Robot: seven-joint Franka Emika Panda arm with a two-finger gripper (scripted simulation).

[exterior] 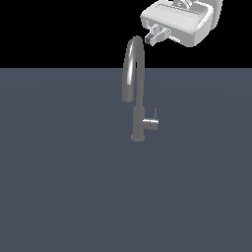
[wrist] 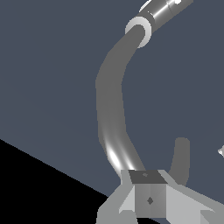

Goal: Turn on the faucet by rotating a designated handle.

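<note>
Exterior view: our gripper [exterior: 156,35] hovers upper right, jaws seemingly together, above the faucet [exterior: 137,98]; its handle [exterior: 150,123] sits mid-frame. Descending, we risk striking the spout.

No text, label, brand, number or sign can be read on anything in either view.

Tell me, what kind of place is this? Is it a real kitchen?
Probably not a real kitchen. It looks like a computer-made test scene: a lone grey faucet stands on a plain flat blue-grey floor, the background is pure black, and a white robot hand hangs above.
</note>
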